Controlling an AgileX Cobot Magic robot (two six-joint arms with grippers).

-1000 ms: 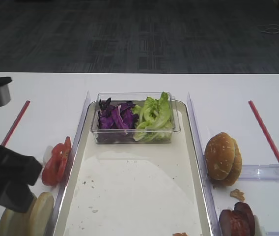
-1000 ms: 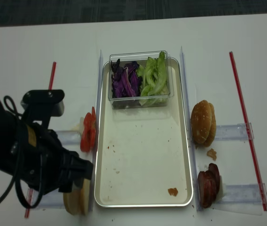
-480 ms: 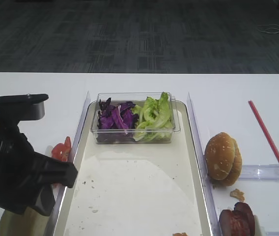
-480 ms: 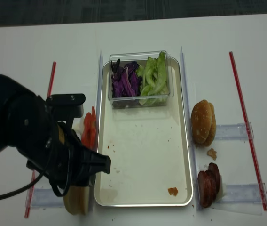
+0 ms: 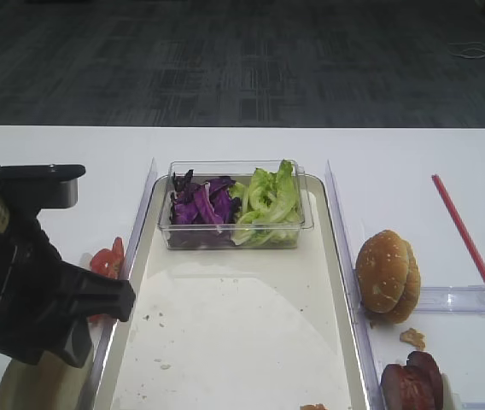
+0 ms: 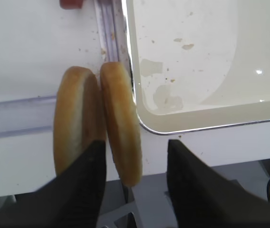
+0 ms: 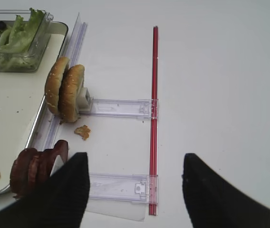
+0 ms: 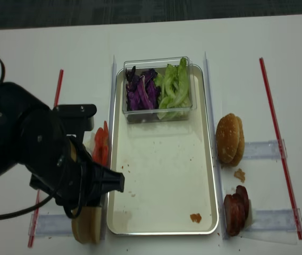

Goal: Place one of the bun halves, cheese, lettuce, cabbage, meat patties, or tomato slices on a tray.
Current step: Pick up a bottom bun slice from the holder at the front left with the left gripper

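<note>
Left gripper (image 6: 134,178) hangs over two buns (image 6: 120,121) standing on edge, its jaws parted; the right-hand bun sits in the gap between my fingers (image 6: 85,185), the other bun is partly under the left finger. I cannot tell whether the pads touch the bun, but the jaws have stopped partway closed, so it is probably gripped. The buns stand in a clear rail (image 6: 16,116) just left of the tray (image 6: 206,121), the nearer bun almost against the tray's rim. In the high views my left arm (image 8: 34,159) covers most of that spot; only the buns' lower edges show below it.

Ahead of the left gripper, beside the tray's left rim, the tomato slices (image 8: 101,146) stand on edge. Further ahead, at the tray's far end, a clear box (image 5: 234,239) rests on the tray and holds cabbage (image 5: 200,205) on its left and lettuce (image 5: 268,196) on its right.

Right gripper (image 7: 135,183) hovers over bare table with jaws wide apart, grasping nothing. To its left the meat patties (image 7: 33,168) stand on edge by the tray's near right corner. Ahead of them two sesame buns (image 7: 66,92) stand on edge against a holder. A red strip (image 7: 153,104) runs forward from between my right fingers.
</note>
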